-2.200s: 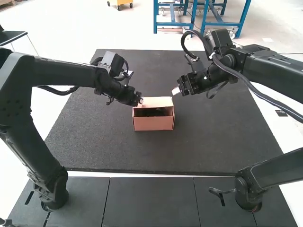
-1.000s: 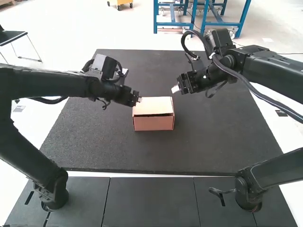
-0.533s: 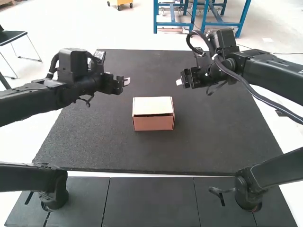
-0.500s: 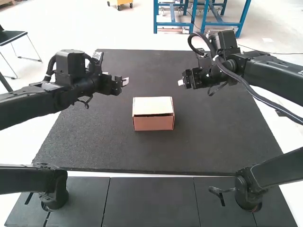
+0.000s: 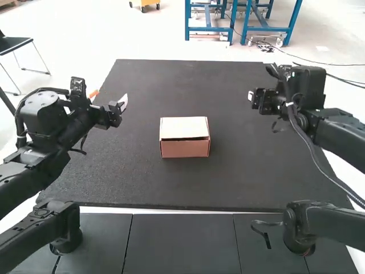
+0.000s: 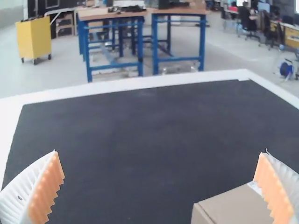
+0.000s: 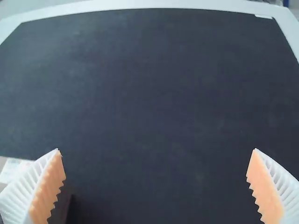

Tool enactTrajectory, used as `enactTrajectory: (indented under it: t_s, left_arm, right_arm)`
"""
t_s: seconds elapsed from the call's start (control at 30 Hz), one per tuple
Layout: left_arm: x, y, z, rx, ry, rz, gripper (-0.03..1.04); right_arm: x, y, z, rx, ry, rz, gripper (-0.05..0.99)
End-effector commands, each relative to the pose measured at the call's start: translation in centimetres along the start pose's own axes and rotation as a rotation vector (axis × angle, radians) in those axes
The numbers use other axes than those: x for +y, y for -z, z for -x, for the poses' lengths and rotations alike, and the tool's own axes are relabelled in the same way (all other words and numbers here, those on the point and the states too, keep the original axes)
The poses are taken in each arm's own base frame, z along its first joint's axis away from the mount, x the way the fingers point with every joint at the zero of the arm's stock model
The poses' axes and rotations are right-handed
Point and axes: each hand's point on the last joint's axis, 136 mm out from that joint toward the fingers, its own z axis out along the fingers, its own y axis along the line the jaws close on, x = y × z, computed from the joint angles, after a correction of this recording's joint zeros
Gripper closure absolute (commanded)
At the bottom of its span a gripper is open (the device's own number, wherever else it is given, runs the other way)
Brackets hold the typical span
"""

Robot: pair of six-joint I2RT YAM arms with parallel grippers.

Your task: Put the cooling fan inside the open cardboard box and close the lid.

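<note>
**A:** Where is the cardboard box (image 5: 184, 142) found?

**B:** It is set at the middle of the black mat (image 5: 239, 171), standing square. Its lid (image 5: 184, 127) is laid flat and shut, so what lies inside cannot be told.

**A:** How is the left end effector (image 5: 118, 105) placed?

**B:** It is held over the mat at about 10 o'clock from the box, well apart from it. Its white ribbed fingers (image 6: 28, 198) with orange pads (image 6: 273, 191) are spread wide, and nothing is gripped between them. In the left wrist view a corner of the box top is seen just beside one finger.

**A:** And the right end effector (image 5: 254, 98)?

**B:** It is held at about 2 o'clock from the box, likewise well apart from it. Its fingers are spread wide too, with nothing gripped. Bare mat is seen between them in the right wrist view.
</note>
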Motion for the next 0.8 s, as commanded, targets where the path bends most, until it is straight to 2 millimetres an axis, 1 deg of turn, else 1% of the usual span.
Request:
enactTrajectory:
  t_s: [0.0,0.1,0.23,0.27,0.3,0.37,0.4,0.47,0.53,0.63,0.7,0.77]
  left_arm:
    - [0.9,0.8,-0.1,-0.035,-0.005,0.03,0.05]
    - [1.2,1.5,-0.1,-0.092,-0.007,0.03,0.05]
    - [1.5,2.5,-0.6,-0.118,0.007,0.033,0.05]
    - [1.2,2.8,-0.6,-0.13,0.01,0.02,0.05]
    - [1.0,3.2,-0.2,-0.151,0.012,0.006,0.06]
    - [0.3,3.7,0.1,-0.175,0.001,-0.027,0.06]
    - [0.2,3.9,-0.1,-0.175,-0.001,-0.03,0.06]
    - [-0.4,4.1,-0.8,-0.167,-0.005,-0.063,0.06]
    - [-0.4,4.5,-1.3,-0.177,-0.02,-0.059,0.05]
    - [-0.5,5.3,-1.6,-0.217,-0.058,-0.05,0.05]
    - [-0.5,5.8,-2.1,-0.23,-0.064,-0.046,0.05]
    - [-0.4,5.6,-3.0,-0.195,-0.056,-0.043,0.05]
  right_arm:
    - [-0.8,0.8,-0.7,-0.048,-0.014,-0.008,0.05]
    - [-1.3,1.2,-1.9,-0.075,-0.027,-0.005,0.05]
    - [-2.1,1.8,-3.2,-0.121,-0.037,-0.01,0.05]
    - [-2.5,1.9,-3.6,-0.125,-0.04,-0.021,0.05]
    - [-2.8,2.0,-4.1,-0.13,-0.042,-0.03,0.05]
    - [-2.9,2.4,-4.7,-0.147,-0.043,-0.014,0.04]
    - [-2.9,2.6,-4.8,-0.159,-0.042,-0.015,0.04]
    - [-2.2,2.9,-5.5,-0.168,-0.036,0.006,0.04]
    - [-1.3,3.2,-6.3,-0.176,-0.029,0.033,0.04]
    - [-0.8,3.8,-7.6,-0.199,-0.024,0.041,0.04]
    - [-0.8,4.3,-7.7,-0.229,-0.022,0.034,0.04]
    - [-0.7,4.9,-7.2,-0.267,-0.017,0.037,0.04]
